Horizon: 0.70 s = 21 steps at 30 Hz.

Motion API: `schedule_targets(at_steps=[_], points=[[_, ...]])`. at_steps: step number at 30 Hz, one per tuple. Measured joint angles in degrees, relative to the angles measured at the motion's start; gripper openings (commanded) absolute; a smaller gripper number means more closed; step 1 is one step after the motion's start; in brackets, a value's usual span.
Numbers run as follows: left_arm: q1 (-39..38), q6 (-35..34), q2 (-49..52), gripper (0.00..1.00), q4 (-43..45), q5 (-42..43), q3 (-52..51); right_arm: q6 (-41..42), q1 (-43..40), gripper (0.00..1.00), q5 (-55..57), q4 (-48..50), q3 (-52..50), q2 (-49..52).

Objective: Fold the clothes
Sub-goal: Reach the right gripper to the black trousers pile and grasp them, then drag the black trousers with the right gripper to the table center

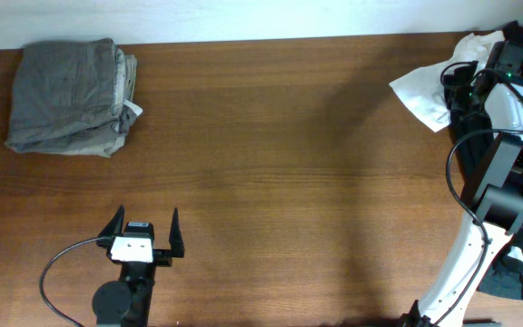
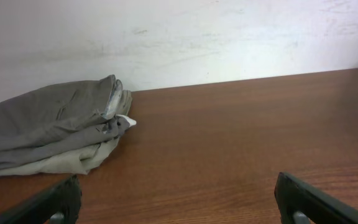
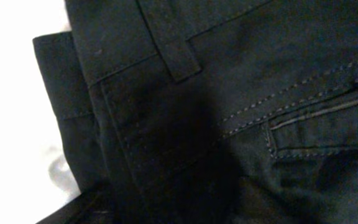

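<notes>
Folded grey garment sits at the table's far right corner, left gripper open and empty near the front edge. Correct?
No. The folded grey garment lies at the table's far left corner, not right, as the overhead view shows. The left gripper is open and empty near the front edge.

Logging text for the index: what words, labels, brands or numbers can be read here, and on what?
No text is readable in any view.
The white tag on the folded grey garment: too small to read.
The black trousers: stitching only, no label shown.
</notes>
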Motion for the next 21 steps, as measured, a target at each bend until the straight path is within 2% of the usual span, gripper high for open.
schedule_targets(at_steps=[1,2,3,9,16,21], points=[[0.00,0.00,0.00,0.99,0.00,0.00,0.00,0.11,0.00,0.21,-0.15,-0.17,0.00,0.00],[0.00,0.00,0.00,0.99,0.00,0.00,0.00,-0.13,0.00,0.07,-0.20,-0.20,0.00,0.00],[0.00,0.00,0.00,0.99,0.00,0.00,0.00,-0.07,0.02,0.04,-0.15,-0.31,0.00,0.00],[0.00,0.00,0.00,0.99,0.00,0.00,0.00,1.20,0.04,0.04,-0.11,-1.75,0.83,-0.50],[0.00,0.00,0.00,0.99,0.00,0.00,0.00,3.91,0.04,0.04,0.09,-5.51,0.83,-8.85],[0.00,0.00,0.00,0.99,0.00,0.00,0.00,5.05,0.04,0.04,0.07,-7.37,0.85,-10.71]])
